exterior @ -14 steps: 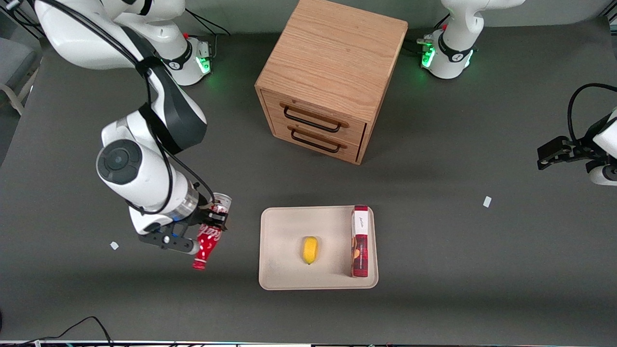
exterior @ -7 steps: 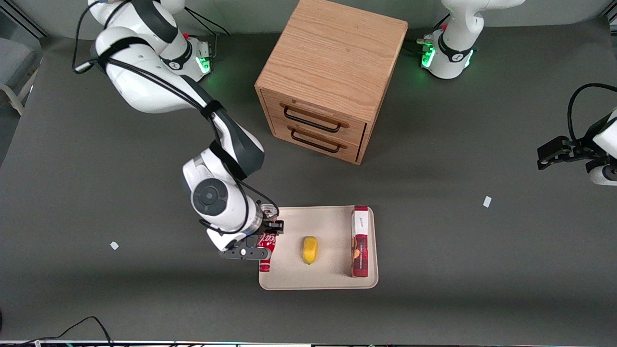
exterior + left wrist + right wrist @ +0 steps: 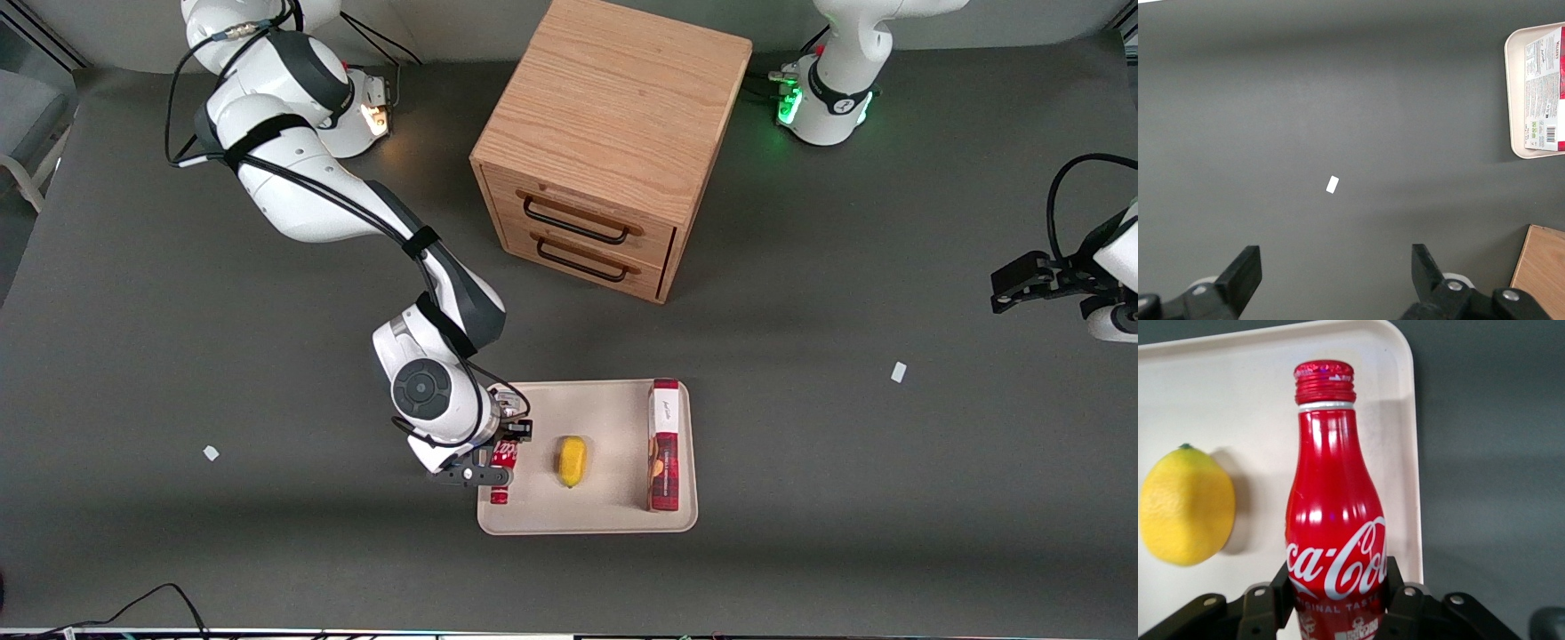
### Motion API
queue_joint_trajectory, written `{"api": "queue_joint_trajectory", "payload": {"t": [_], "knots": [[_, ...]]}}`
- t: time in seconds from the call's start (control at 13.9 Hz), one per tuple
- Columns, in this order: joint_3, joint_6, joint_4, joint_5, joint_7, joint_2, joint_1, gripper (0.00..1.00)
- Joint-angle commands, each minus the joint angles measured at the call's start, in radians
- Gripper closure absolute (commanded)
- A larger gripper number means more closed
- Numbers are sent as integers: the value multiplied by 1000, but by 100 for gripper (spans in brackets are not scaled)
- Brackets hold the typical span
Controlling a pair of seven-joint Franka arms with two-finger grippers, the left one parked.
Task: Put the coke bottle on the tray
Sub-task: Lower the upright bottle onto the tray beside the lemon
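My right gripper (image 3: 508,452) (image 3: 1336,587) is shut on the coke bottle (image 3: 502,467) (image 3: 1333,527), a slim red bottle with white script. The black fingers (image 3: 1393,581) clamp its lower body on both sides. The bottle hangs over the cream-beige tray (image 3: 605,520) (image 3: 1238,400), just inside the tray edge nearest the working arm's end of the table, with its red cap pointing toward the front camera. Whether it touches the tray surface I cannot tell. The arm's wrist hides part of the bottle in the front view.
A yellow lemon (image 3: 572,460) (image 3: 1186,505) lies on the tray beside the bottle. A red-and-white box (image 3: 664,444) (image 3: 1544,90) lies along the tray's edge toward the parked arm. A wooden two-drawer cabinet (image 3: 605,142) stands farther from the front camera. Small white scraps (image 3: 899,372) (image 3: 211,452) dot the grey table.
My gripper carried the bottle sideways from the bare table onto the tray's edge, then a little further in toward the lemon. The lemon and box have not moved.
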Motion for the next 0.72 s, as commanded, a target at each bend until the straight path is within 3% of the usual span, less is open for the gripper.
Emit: {"api": "queue_joint_trajectory", "payload": {"t": [0.0, 0.22, 0.43, 0.5, 0.58, 0.65], "knots": [[-42, 13, 48, -21, -16, 31, 30, 91], [-45, 40, 42, -22, -31, 40, 30, 87], [-45, 45, 39, -22, -30, 41, 30, 69], [-45, 45, 37, -22, -30, 41, 30, 56], [-45, 47, 34, -24, -28, 41, 31, 1], [-45, 47, 32, -27, -28, 40, 31, 0]]}}
